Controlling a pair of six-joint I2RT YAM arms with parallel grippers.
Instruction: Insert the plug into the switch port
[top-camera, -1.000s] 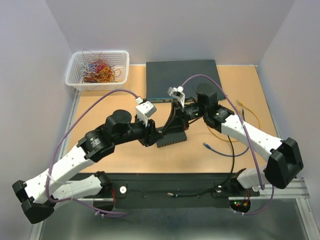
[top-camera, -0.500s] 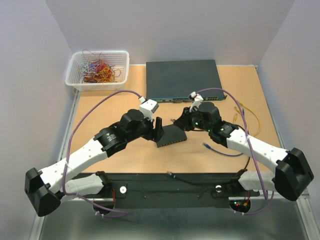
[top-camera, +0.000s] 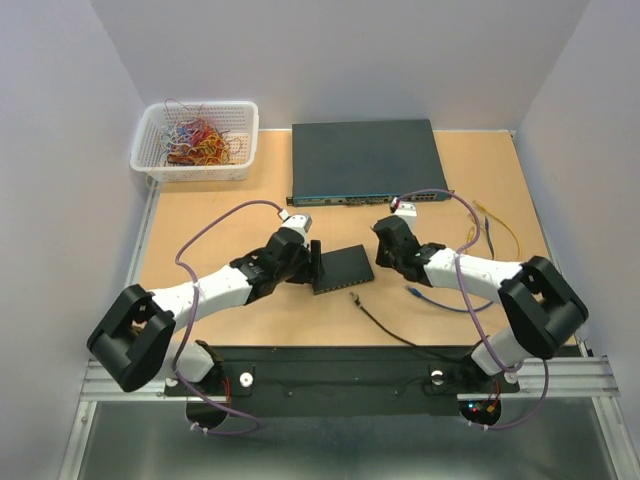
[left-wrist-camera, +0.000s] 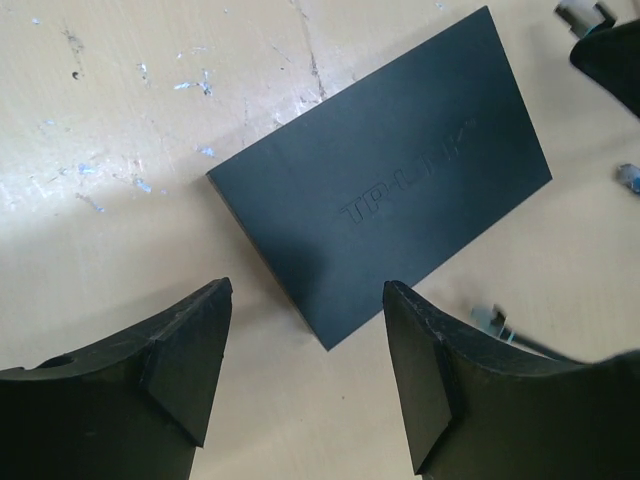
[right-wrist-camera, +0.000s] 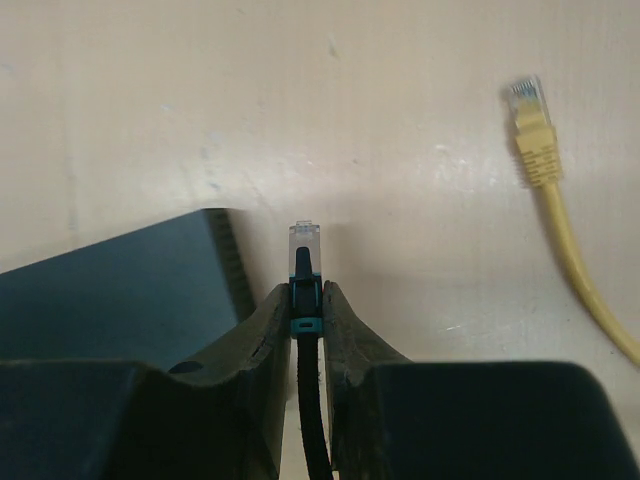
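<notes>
Lowered since a second ago: both arms, now close over the middle of the table (top-camera: 220, 215). The left gripper (left-wrist-camera: 307, 290) is released, jaws spread, and the small switch (left-wrist-camera: 390, 200) is laid flat, logo up, just ahead of them. The right gripper (right-wrist-camera: 306, 300) is clenched on the plug (right-wrist-camera: 305, 245) at its teal boot. The plug's long axis is kept in line with the fingers, clear tip leading. The switch's corner is seen just to its left. It is not in any port.

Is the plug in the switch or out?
Out. The right gripper holds the plug, its tip bare beside the switch.
</notes>
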